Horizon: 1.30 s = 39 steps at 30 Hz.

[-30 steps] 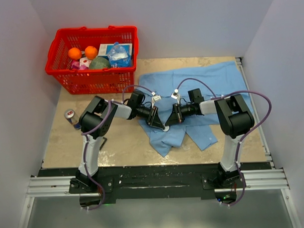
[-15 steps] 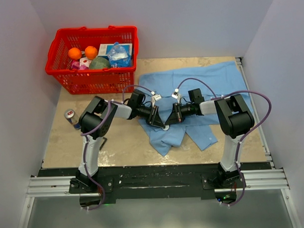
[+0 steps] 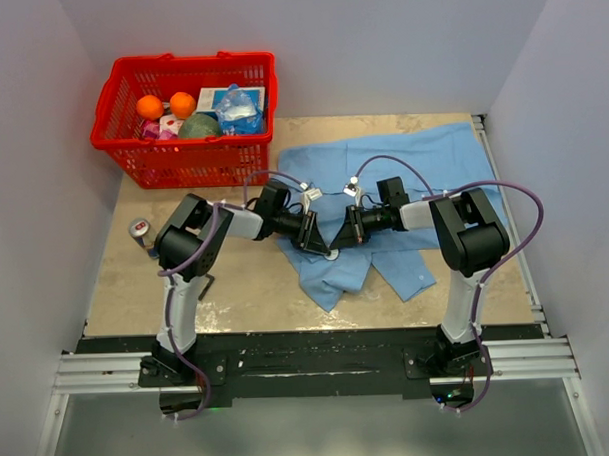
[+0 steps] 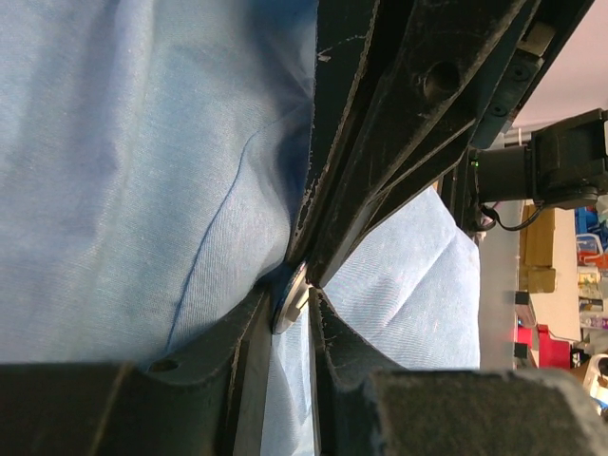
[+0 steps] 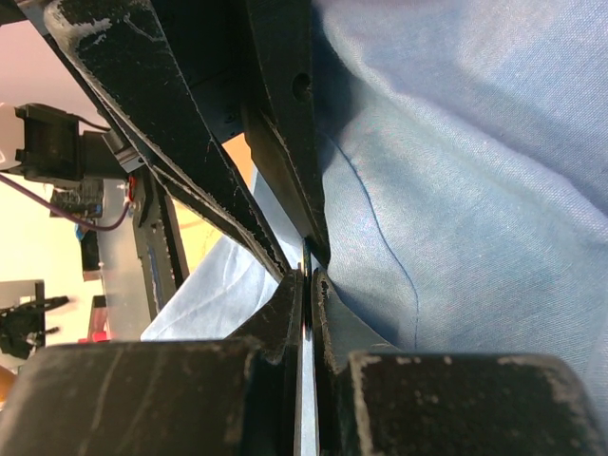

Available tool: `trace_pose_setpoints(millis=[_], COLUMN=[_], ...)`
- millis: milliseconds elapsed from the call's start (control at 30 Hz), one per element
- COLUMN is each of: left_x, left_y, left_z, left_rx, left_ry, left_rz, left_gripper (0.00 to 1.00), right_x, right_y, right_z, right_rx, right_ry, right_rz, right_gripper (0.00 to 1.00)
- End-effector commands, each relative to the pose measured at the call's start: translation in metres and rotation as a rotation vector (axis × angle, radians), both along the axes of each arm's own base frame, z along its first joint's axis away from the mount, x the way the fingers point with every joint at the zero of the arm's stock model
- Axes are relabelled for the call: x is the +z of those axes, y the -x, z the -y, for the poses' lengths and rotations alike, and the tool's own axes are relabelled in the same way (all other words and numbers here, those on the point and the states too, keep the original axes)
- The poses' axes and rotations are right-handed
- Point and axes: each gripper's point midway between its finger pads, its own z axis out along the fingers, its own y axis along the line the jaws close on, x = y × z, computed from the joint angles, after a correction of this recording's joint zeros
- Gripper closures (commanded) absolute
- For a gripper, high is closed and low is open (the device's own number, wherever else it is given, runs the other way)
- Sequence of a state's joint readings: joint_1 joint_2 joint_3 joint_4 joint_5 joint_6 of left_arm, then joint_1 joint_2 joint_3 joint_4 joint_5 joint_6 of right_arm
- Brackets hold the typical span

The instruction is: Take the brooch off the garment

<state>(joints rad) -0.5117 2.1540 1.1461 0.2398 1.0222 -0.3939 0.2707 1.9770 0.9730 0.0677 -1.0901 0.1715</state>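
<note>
Two pincers meet on the garment (image 4: 123,142), left gripper (image 4: 293,309) slightly parted and pinching the edge-on brooch (image 4: 289,300), right gripper (image 5: 306,280) clamped tight on its edge, so a slanted pull could slip off or tear fabric.

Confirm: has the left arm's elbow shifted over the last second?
Yes. The left arm's elbow has swung leftward toward the can, now partly covering it in the top view.
</note>
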Motion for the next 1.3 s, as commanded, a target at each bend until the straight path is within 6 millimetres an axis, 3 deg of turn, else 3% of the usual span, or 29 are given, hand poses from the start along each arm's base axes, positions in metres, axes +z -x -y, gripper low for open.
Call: trace_pose_setpoints(millis=[0,367,700,1067,1267], left_x=[0.004,0.014,-0.001,-0.024,-0.026], left_y=[-0.02,-0.023,-0.024,-0.033,-0.027], left_z=[-0.004,-0.008,-0.004,0.002,0.011], left_rx=[0.093,0.11,0.107,0.166,0.086], left_ry=[-0.03,0.015,-0.067,-0.228,-0.291], left_rz=[0.08,0.082,0.104,0.137,0.274], left_gripper=[0.75,0.72,0.74,0.82,0.83], right_x=[0.019,0.019,0.024,0.031,0.036], right_y=[0.01,0.004,-0.001,0.0,-0.003], right_z=[-0.009,-0.009,-0.011,-0.012,-0.014], right_rx=[0.049,0.044,0.02,-0.003,-0.015], right_ry=[-0.061,-0.059,-0.072,-0.088,-0.094], right_rz=[-0.003,-0.009,-0.014,-0.039,-0.036], right_gripper=[1.0,1.0,1.0,1.0,1.0])
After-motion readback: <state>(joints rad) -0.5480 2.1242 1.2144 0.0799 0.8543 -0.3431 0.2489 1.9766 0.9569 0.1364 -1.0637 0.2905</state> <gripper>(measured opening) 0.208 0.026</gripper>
